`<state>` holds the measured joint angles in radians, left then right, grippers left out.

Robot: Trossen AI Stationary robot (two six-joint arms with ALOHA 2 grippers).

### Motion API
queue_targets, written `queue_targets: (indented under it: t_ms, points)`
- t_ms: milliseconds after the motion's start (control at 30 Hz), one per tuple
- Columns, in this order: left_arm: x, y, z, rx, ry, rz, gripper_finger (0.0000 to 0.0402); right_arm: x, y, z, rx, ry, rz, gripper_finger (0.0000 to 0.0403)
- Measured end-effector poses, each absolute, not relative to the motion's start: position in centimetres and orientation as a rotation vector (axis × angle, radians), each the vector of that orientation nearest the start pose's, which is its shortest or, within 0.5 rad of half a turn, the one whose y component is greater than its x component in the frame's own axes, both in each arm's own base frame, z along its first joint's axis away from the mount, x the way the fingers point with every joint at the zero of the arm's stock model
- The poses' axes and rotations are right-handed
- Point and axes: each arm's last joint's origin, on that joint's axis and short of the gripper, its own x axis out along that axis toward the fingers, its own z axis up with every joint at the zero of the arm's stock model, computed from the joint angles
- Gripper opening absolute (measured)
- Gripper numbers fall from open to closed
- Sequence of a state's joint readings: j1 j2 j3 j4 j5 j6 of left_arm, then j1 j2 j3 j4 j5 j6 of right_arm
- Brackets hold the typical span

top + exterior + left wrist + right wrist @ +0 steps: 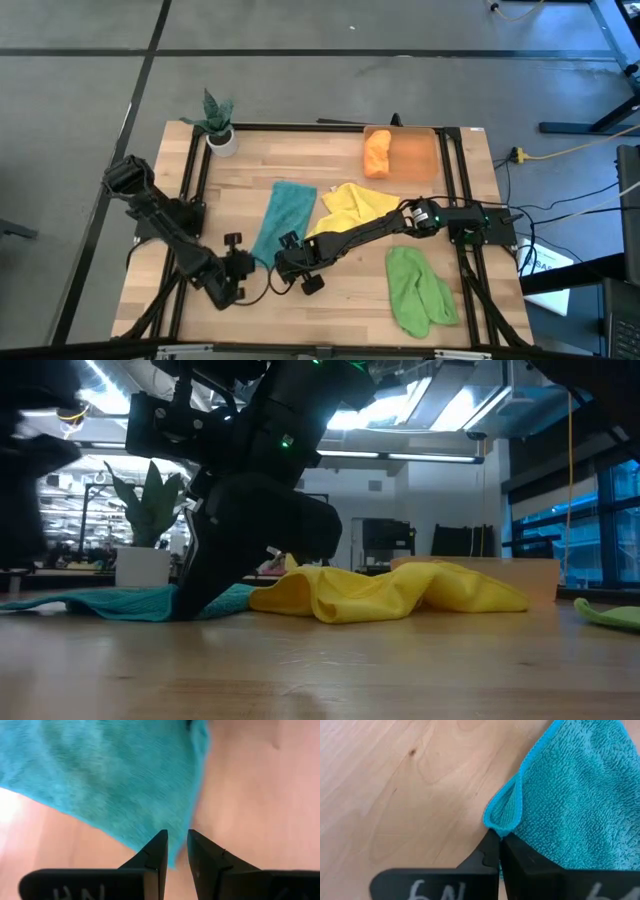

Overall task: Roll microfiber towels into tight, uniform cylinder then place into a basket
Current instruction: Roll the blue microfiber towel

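Right tool: the right tool (pixel 496 840) is reaching across to the middle of the surface's front half, clenched on a small fold at the front corner of the teal towel (pixel 580 795), its tips pressing the pinched hem together.
Left tool: the left tool (pixel 176 851) is sitting near the surface's front-left area, its tips standing slightly apart over the teal towel's front edge with nothing between them.
Teal towel: lying as a long strip from the surface's middle toward its front edge, flat on the wood.
Yellow towel: the yellow towel (pixel 352 206) is lying crumpled at the surface's middle, just beside the teal one, partly under the right arm.
Green towel: the light green towel (pixel 418 290) is lying bunched near the front-right corner.
Orange towel: the orange towel (pixel 376 153) is sitting rolled in the left end of the basket (pixel 418 158).
Basket: standing at the back edge, right of centre.
Plant: a potted plant (pixel 218 124) is standing at the back-left corner.
Surface: the wooden surface (pixel 330 300) is carrying everything.
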<state>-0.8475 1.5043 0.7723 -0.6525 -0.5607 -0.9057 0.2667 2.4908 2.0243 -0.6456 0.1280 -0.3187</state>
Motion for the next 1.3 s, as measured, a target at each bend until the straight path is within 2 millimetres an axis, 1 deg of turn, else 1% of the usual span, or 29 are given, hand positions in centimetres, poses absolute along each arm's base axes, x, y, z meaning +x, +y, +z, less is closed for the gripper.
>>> queue_targets:
  t_ms: [100,200,400,667,733,833,967,1100,1300]
  points:
    - [16.4,-18.0,15.7,0.093,1.007,0.188,0.0065,50.1,13.3,12.0,-0.503,1.069,0.299,0.0004]
    - [16.1,-18.4,15.8,0.13,0.976,0.173,0.0065,50.1,13.3,12.0,-0.503,1.069,0.298,0.0004]
    - [16.3,-18.1,15.6,0.127,0.958,0.185,0.0067,50.2,13.3,12.0,-0.503,1.065,0.298,0.0004]
    - [16.8,-17.7,15.2,0.089,0.942,0.201,0.0099,50.3,13.3,12.1,-0.502,1.053,0.295,0.0004]
    - [17.0,-17.6,15.2,0.126,0.937,0.196,0.0104,50.3,13.3,12.1,-0.502,1.05,0.293,0.0004]
    - [17.3,-17.8,14.7,0.238,0.938,0.138,0.0104,50.3,13.3,12.1,-0.502,1.047,0.292,0.0004]
    - [17.8,-18.3,13.6,0.308,0.934,0.115,0.0103,50.3,13.3,12.1,-0.499,1.046,0.29,0.0004]
    - [17.9,-18.4,12.6,0.355,0.928,0.156,0.0105,50.4,13.3,12.1,-0.498,1.045,0.289,0.0004]
    - [18.1,-18.2,11.6,0.358,0.951,0.194,0.0105,50.3,13.3,12.1,-0.498,1.046,0.289,0.0004]
